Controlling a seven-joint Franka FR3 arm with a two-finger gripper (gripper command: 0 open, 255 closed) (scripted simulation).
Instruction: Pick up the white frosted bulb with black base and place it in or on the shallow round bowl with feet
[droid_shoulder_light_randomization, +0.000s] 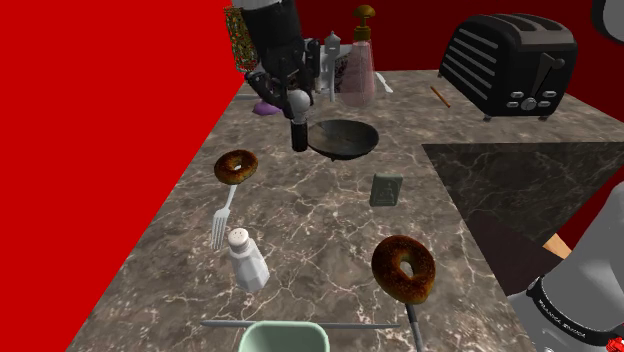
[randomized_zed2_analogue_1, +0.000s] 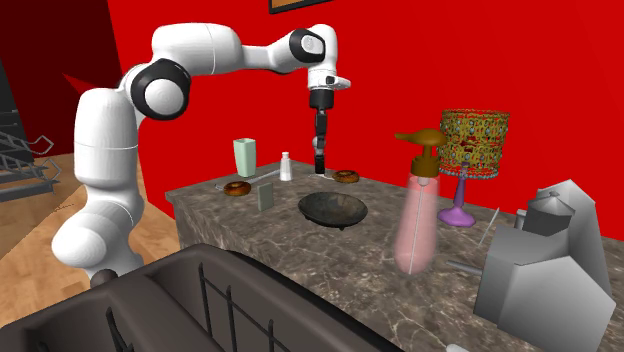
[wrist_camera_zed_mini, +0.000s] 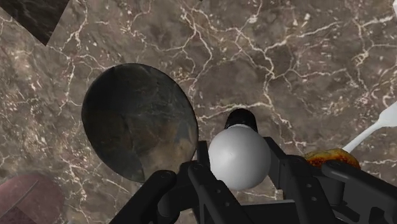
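In the shoulder view a red wall (droid_shoulder_light_randomization: 100, 120) takes the left of the frame; the left edge of the marble bench (droid_shoulder_light_randomization: 300, 230) runs along it, slanting from the lower left to the upper middle. Near this edge lie a donut (droid_shoulder_light_randomization: 236, 166), a fork (droid_shoulder_light_randomization: 222, 222) and a white shaker (droid_shoulder_light_randomization: 246, 258); a pale green cup (droid_shoulder_light_randomization: 285, 338) stands at the bottom edge; between the donut and the bowl the bench is bare. In the upper middle the jaws pinch the white globe of the bulb (droid_shoulder_light_randomization: 298, 103), one finger on each side, its black base pointing down; the bulb is just left of the dark round bowl (droid_shoulder_light_randomization: 343, 138), beside its rim and not over it; whether the base touches the bench I cannot tell. Right of the bowl there is free marble up to a small grey plate (droid_shoulder_light_randomization: 386, 190) and a second donut (droid_shoulder_light_randomization: 404, 268); a black toaster (droid_shoulder_light_randomization: 512, 62) stands in the upper right; a dark panel (droid_shoulder_light_randomization: 530, 185) covers the right side.
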